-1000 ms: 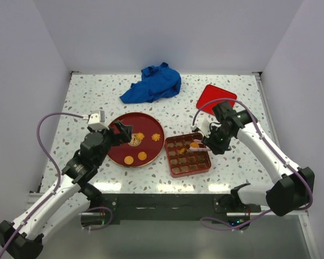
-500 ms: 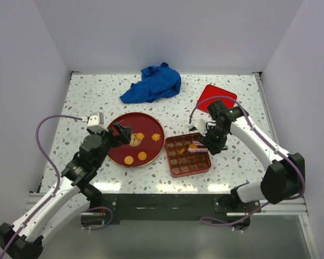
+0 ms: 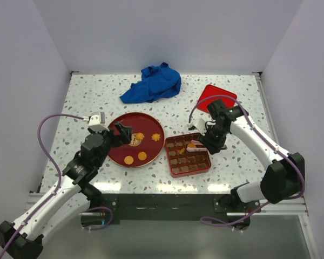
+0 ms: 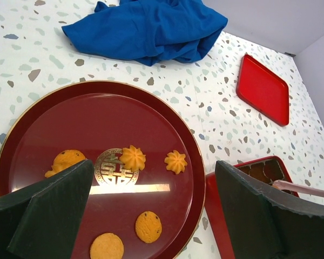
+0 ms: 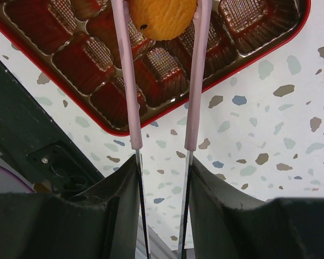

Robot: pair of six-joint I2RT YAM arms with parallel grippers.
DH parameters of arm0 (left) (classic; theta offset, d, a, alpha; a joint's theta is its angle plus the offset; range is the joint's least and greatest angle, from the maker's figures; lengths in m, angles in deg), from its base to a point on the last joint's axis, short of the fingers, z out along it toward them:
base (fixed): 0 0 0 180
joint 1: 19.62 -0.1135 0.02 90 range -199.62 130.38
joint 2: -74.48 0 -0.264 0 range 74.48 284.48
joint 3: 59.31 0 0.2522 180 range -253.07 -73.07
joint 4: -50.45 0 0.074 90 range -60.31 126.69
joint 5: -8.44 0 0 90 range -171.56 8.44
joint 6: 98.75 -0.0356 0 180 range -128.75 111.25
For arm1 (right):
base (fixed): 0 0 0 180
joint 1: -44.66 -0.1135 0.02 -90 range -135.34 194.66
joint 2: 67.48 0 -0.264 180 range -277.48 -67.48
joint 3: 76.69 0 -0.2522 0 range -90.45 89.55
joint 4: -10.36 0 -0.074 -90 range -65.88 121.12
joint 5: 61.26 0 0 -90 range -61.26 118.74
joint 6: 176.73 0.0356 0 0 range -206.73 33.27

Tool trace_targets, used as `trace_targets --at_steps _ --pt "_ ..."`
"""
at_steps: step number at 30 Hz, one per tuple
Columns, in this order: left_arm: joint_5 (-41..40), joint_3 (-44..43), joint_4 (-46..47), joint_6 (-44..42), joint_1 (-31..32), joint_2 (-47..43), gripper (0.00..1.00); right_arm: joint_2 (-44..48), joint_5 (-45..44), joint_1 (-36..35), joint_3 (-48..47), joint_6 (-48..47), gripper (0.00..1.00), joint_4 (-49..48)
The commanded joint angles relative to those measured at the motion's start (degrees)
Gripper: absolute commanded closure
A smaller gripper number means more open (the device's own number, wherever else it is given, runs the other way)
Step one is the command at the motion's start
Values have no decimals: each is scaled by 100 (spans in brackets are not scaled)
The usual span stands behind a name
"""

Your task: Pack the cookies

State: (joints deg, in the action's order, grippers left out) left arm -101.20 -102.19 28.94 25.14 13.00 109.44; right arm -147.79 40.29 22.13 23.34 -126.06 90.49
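Observation:
Several orange-golden cookies lie on the round dark red plate (image 3: 117,152): two flower-shaped (image 4: 133,158) (image 4: 175,162), two round (image 4: 148,227) (image 4: 106,247), and one partly hidden behind my left finger (image 4: 65,161). My left gripper (image 4: 154,175) hovers open and empty above the plate's left side. My right gripper (image 5: 162,167) is shut on pink-tipped tongs (image 5: 132,108). The tongs pinch a round cookie (image 5: 162,16) over the red compartment tray (image 5: 97,59). From above, that cookie (image 3: 193,144) hangs over the tray's far part (image 3: 188,167). Another cookie (image 3: 181,150) sits in the tray.
A crumpled blue cloth (image 3: 154,83) lies at the back centre, also in the left wrist view (image 4: 146,27). A flat red lid (image 3: 216,98) lies behind the right arm. The tray sits just right of the plate, nearly touching it.
My right arm has shifted slightly left, keeping the tongs and cookie over the tray. My left arm has barely moved.

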Motion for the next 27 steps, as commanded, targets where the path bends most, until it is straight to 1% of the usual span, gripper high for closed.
trace_targets --at_steps 1,15,18,27 --pt "-14 -6 300 39 -37 -24 0 -11 111 -59 -164 101 64 -106" --pt "-66 21 186 65 -45 -147 0 -107 58 -121 -146 171 59 -212" --pt "-75 30 160 74 -37 -174 0 -116 67 -121 -146 189 57 -229" --pt "-75 21 151 74 -45 -183 0 -72 75 -121 -164 224 56 -230"
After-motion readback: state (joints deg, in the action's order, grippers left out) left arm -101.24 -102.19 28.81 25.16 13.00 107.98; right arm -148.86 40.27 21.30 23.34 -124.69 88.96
